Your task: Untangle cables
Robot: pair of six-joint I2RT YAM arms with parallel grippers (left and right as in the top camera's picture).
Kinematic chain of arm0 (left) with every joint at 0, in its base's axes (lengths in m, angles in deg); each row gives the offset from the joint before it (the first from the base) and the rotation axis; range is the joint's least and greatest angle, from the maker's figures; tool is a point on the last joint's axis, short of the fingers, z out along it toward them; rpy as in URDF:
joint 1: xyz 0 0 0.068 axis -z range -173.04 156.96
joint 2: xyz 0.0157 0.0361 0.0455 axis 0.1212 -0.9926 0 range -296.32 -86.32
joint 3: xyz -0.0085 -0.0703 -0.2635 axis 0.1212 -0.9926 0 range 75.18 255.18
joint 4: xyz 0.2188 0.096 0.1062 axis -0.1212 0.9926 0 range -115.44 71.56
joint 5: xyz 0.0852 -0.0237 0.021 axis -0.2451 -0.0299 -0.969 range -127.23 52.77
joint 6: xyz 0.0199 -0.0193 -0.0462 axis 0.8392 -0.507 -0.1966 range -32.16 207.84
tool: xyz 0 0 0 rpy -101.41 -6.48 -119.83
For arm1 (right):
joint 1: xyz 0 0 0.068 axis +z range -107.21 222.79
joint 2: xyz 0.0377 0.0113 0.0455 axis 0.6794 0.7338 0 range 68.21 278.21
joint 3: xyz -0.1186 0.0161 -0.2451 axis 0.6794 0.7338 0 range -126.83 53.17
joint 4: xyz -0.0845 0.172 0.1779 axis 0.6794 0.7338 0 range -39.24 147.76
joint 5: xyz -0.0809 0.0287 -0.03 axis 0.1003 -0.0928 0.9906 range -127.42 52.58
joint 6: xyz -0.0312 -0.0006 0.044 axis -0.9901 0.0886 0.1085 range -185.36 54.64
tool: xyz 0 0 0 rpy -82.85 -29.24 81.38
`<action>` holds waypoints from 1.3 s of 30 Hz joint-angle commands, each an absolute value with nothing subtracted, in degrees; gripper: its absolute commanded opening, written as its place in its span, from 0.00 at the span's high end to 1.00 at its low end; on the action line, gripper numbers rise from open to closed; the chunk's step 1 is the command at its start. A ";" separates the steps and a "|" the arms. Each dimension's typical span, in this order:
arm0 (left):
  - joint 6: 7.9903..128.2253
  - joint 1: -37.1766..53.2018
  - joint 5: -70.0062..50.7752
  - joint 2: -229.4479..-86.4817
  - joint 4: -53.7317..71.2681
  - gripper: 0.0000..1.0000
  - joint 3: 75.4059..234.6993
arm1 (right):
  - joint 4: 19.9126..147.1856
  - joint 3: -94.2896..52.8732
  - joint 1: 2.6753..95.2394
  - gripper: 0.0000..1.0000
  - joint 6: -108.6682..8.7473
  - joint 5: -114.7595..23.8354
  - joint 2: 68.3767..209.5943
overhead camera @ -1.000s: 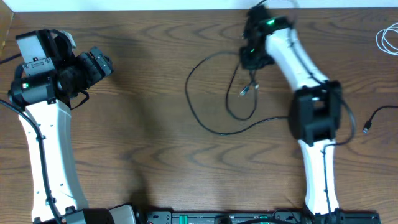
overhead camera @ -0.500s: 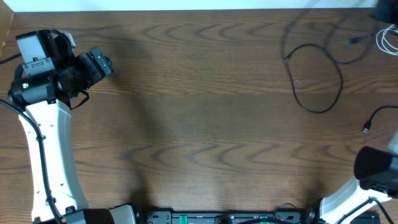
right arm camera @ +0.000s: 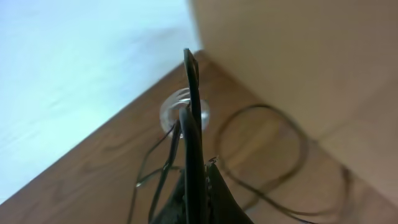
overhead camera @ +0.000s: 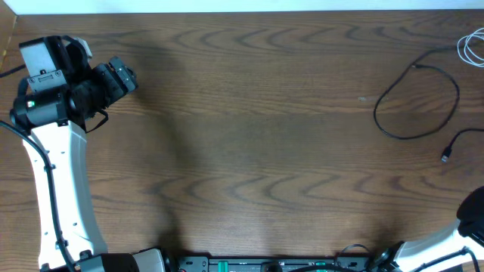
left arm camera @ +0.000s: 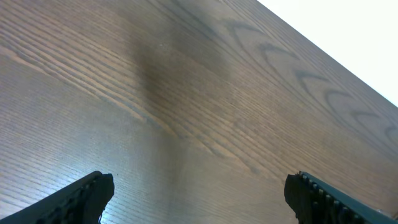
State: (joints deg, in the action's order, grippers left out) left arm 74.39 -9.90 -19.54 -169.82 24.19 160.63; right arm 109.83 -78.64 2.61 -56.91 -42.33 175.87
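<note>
Three cables lie near the right edge of the table (overhead camera: 249, 136): a black loop (overhead camera: 408, 138), a plug-ended black cord (overhead camera: 446, 155) and a white coil (overhead camera: 463, 50) at the far corner, the loop just brought over towards the other two. Jaws of the right gripper (right arm camera: 191, 124) are pressed together; the left gripper (overhead camera: 127, 77) gapes idle.

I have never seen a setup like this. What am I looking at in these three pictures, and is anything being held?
Two white robot arms sit at a wooden table. One picture looks straight down; the other two come from wrist cameras. The left pincer is wide open above bare wood, holding nothing. The right arm is nearly out of the top view; the right pincer is shut, and whether it pinches a cord is too blurred to tell. At the table's right end lie a looped black cable, a second black cable with a small plug, and a coiled white cable.
</note>
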 commanded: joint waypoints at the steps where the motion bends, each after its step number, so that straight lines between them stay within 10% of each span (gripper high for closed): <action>1: 75.11 -9.94 -19.71 -169.82 24.19 0.07 161.22 | 109.68 -79.03 0.69 0.99 -57.76 -35.07 174.71; 7: 75.11 -9.94 -19.71 -169.82 24.21 0.07 161.11 | 110.58 -79.03 -0.78 0.97 -57.76 -33.85 178.95; 12: 75.11 -9.94 -19.71 -169.82 24.19 0.07 161.11 | 113.24 -79.03 -0.49 0.01 -57.74 -33.89 182.67; 32: 75.13 -9.94 -19.74 -169.82 24.14 0.07 161.11 | 128.26 -72.94 16.03 0.02 -67.38 -46.74 183.76; 39: 75.13 -9.94 -19.74 -169.84 24.14 0.07 161.11 | 124.50 -61.13 25.21 0.33 -69.28 -43.37 183.76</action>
State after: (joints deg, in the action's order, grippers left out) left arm 74.39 -9.90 -19.54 -169.82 24.10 160.63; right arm 125.57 -65.46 23.16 -67.38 -45.19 184.00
